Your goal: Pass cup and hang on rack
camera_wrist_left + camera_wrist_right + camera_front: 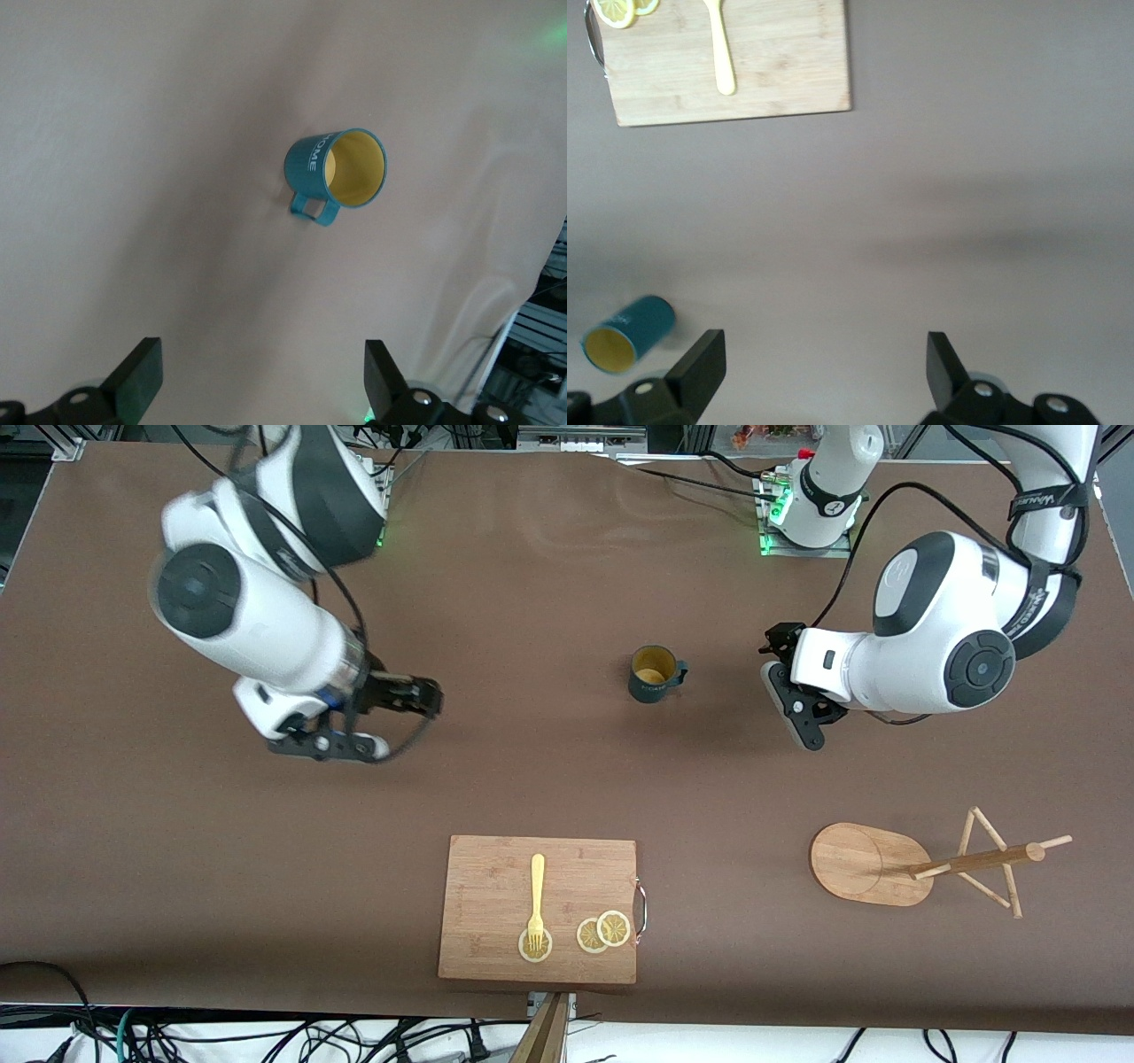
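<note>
the cup [654, 674] stands upright on the brown table [532, 779], about midway between the two arms, its mouth open to the ceiling and the yellowish inside showing. its loop handle points toward the left arm's end of the table. nothing is touching it.

the left claw [791, 707] hangs in the air over bare table, just beside the cup on the handle side but clear of it. its fingers [142, 372] are spread wide apart with nothing between them — in the left wrist view the cup [337, 171] sits well out ahead of them, pale lettering on its side.

the right claw [390, 722] is up over bare table toward the right arm's end, well apart from the cup. its fingers [700, 363] are also spread apart and hold nothing; its wrist view catches the cup [625, 334] off at one edge.

the rack [921, 864] is nearer the front camera than the cup, toward the left arm's end. it has an oval wooden base, a post and thin pegs, all bare.

nearer the front camera too, around the middle of the table's length, lies a wooden cutting board [496, 886] — on it a yellow fork [536, 899] and lemon slices [603, 931], the fork's tines resting on one slice.
</note>
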